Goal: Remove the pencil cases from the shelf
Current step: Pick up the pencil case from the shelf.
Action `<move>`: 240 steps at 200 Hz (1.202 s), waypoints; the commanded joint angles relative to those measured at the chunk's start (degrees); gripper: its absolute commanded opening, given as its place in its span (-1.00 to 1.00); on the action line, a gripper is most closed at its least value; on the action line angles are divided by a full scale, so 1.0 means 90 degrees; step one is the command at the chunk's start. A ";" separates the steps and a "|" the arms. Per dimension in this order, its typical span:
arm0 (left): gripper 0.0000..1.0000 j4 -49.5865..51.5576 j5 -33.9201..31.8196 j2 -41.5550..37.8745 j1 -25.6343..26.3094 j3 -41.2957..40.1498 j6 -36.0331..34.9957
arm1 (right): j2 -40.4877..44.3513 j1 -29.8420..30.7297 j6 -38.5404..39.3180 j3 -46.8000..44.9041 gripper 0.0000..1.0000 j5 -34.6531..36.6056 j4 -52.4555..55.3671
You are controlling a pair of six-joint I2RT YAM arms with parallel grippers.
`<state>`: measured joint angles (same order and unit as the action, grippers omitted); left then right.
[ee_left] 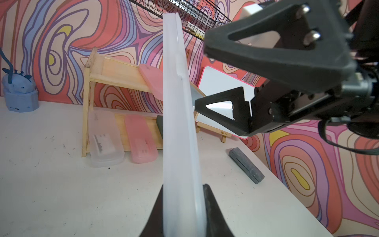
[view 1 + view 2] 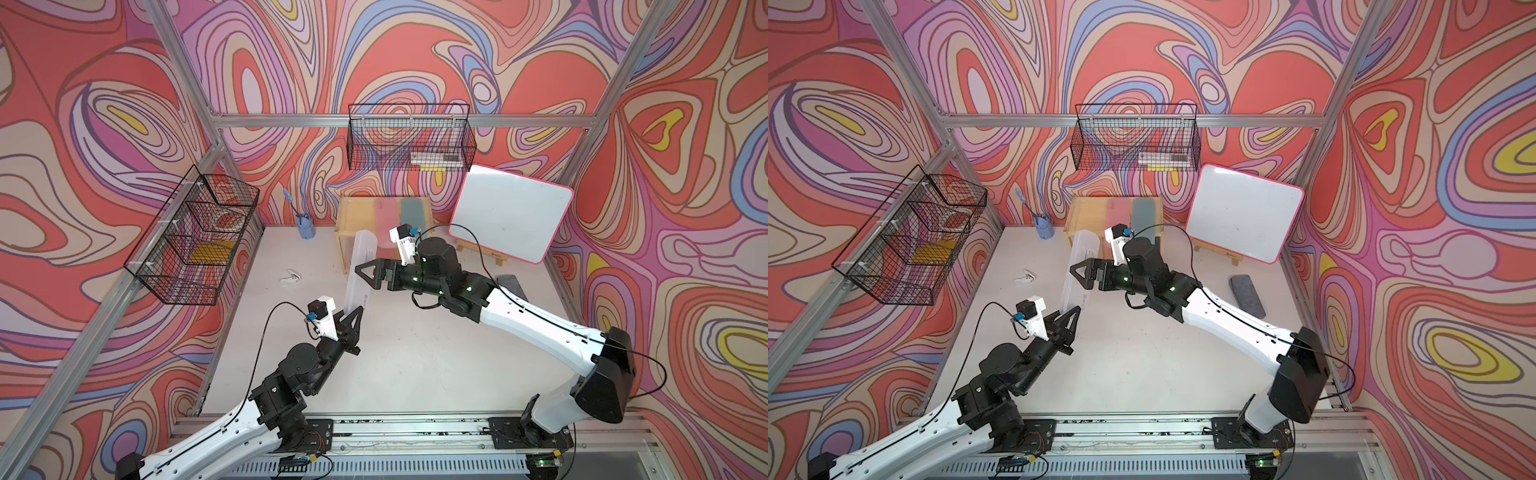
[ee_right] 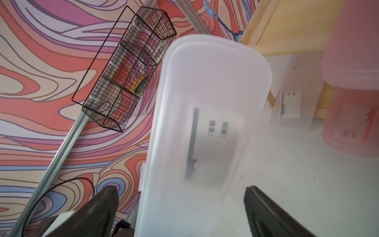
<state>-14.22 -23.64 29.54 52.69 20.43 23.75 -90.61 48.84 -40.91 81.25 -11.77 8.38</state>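
My left gripper [image 1: 184,187] is shut on one end of a translucent whitish pencil case [image 2: 359,270], which stands on edge in the air in front of the shelf [image 2: 353,212]. My right gripper [image 3: 179,188] is open, and its jaws are just right of that case [image 3: 205,123], not yet around it. A pink case [image 2: 388,212] and a teal case [image 2: 415,214] lie on the shelf's top tray. On the lower tray lie a whitish case [image 1: 104,137], a pink case [image 1: 140,139] and a dark case [image 1: 159,125], the last mostly hidden behind the held one.
A whiteboard on a small easel [image 2: 511,212] leans right of the shelf, with a grey oblong block [image 2: 1248,295] on the table in front of it. A blue holder [image 2: 305,226] stands left of the shelf. A white clip [image 2: 291,277] lies on the table. Black wire baskets [image 2: 195,237] [image 2: 409,137] hang on the walls.
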 commanded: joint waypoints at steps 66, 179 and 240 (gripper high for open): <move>-1.00 -0.0585 -0.0384 -0.0018 0.0266 0.0046 -0.0296 | -0.0487 0.0133 -0.0062 0.0225 0.96 0.0390 -0.0096; -1.00 -0.0392 -0.0433 -0.0172 0.0278 -0.0064 -0.0138 | -0.0592 0.0169 -0.0244 0.0055 0.37 0.0055 -0.0446; 0.36 0.1152 -0.1259 0.0319 0.0270 0.0680 0.0190 | 0.0209 0.0150 0.0851 0.0057 0.37 0.1859 0.2152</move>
<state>-11.77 -29.80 29.93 54.78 21.43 23.75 -93.67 50.37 -41.56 82.26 -6.20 12.27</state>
